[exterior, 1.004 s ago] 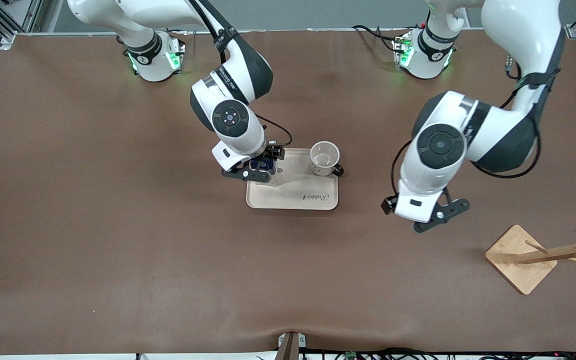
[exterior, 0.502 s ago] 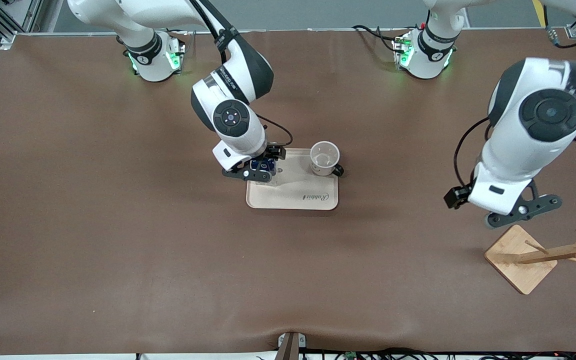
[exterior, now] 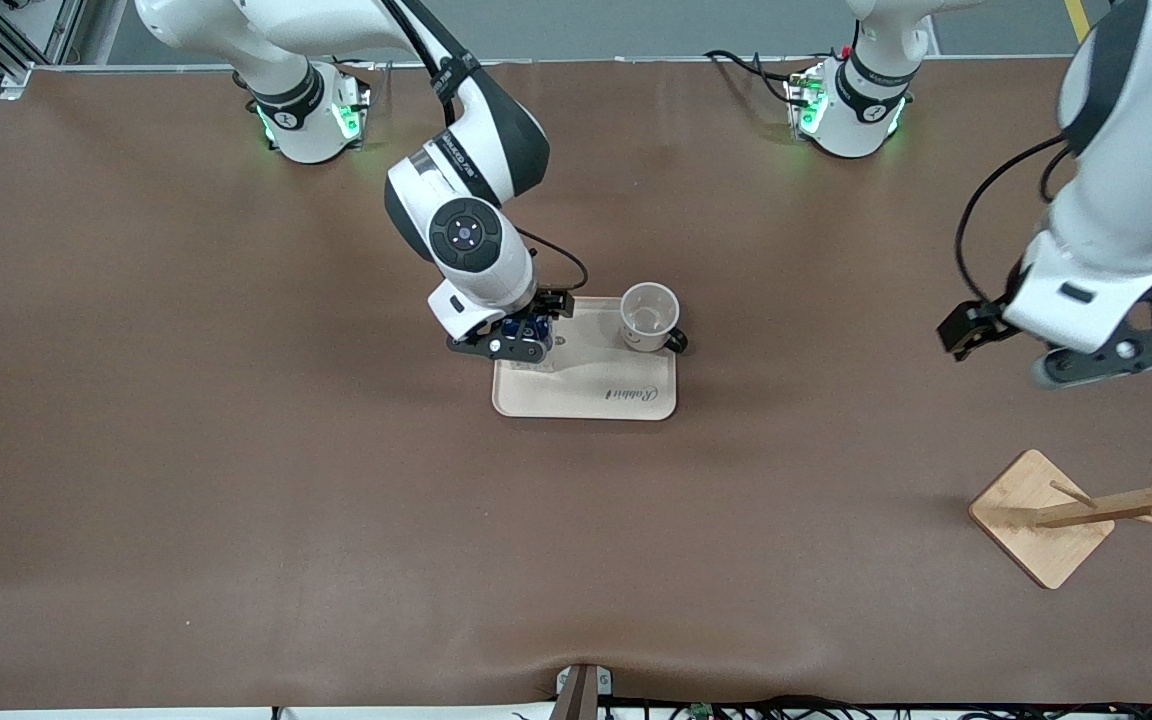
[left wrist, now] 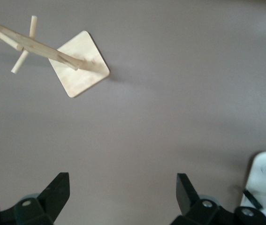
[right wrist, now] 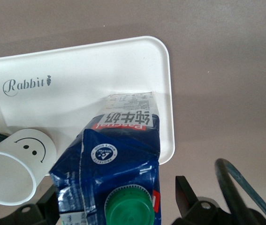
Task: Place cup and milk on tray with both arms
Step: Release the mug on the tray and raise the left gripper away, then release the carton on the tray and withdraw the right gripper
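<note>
With the smiley-face cup point(exterior: 649, 317) and milk carton point(right wrist: 116, 164) both standing on the cream tray point(exterior: 586, 395), my right gripper point(exterior: 516, 340) straddles the carton, jaws spread, and should close on it, while my left gripper point(exterior: 1086, 355), open and empty, waits over bare table.

Tray point(right wrist: 76, 84): cream, rectangular, rounded corners, flat on the brown table point(right wrist: 226, 70); "Rabbit" script by one long edge.
Milk point(right wrist: 116, 164): dark blue carton, green round cap, red label band, white lower part; upright on the tray near a short edge.
Cup point(right wrist: 15, 168): white mug, black smiley face, thin black handle; on the tray just beside the milk.
Right gripper point(right wrist: 114, 206): dark fingers spread either side of the milk.
</note>
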Robot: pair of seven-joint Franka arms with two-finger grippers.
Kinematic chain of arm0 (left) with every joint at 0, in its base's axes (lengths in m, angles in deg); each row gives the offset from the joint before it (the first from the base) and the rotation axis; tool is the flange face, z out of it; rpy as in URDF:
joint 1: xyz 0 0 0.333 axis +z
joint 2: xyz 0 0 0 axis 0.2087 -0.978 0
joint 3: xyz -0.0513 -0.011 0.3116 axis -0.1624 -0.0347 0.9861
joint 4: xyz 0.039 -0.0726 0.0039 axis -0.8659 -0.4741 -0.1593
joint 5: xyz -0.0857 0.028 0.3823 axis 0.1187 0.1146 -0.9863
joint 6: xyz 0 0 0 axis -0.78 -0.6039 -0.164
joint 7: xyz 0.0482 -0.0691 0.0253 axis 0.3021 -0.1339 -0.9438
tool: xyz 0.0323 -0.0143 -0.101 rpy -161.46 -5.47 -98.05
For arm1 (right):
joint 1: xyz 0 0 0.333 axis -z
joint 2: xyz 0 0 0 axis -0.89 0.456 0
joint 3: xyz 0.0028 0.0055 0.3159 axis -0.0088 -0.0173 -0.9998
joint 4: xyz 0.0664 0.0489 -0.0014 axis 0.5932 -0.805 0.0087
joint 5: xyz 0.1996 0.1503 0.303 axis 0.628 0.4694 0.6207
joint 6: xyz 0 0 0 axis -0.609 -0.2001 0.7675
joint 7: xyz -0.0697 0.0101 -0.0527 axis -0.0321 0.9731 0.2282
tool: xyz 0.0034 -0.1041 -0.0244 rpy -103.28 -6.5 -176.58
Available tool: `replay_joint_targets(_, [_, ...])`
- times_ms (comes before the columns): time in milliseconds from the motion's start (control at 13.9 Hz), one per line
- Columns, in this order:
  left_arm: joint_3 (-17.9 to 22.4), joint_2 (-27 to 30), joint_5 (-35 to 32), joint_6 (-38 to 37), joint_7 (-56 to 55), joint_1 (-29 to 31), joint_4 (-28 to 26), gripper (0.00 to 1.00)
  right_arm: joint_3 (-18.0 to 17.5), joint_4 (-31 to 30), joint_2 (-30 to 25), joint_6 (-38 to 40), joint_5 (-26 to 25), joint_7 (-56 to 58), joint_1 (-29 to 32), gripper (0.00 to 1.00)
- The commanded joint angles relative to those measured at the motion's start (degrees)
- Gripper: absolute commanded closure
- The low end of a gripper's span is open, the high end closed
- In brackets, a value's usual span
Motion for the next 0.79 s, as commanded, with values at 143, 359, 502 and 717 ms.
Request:
replay_joint_targets(143, [14.63,9.52,8.45,-2.86,10.84,-7.14,-6.54,0.0,0.68,2.85,0.03,0.74,0.85,-0.9,0.05,0.0])
replay_joint_targets(359, [17.72,11.01,11.28,-4.89,10.85,-10.3,-6.36,0.0,1.03,5.4,-1.46,0.82,0.93,-0.55,1.28,0.0])
replay_joint_targets(502, [20.88,11.46,11.11,-6.21,10.93,-13.21,-6.37,0.0,1.03,7.85,-3.22,0.82,0.15,0.5,4.26,0.0])
replay_joint_targets(717, [20.8,11.81,11.28,-6.56,10.93,-13.04,-6.54,0.0,1.03,16.71,-3.23,13.69,-1.18,4.02,11.63,0.0])
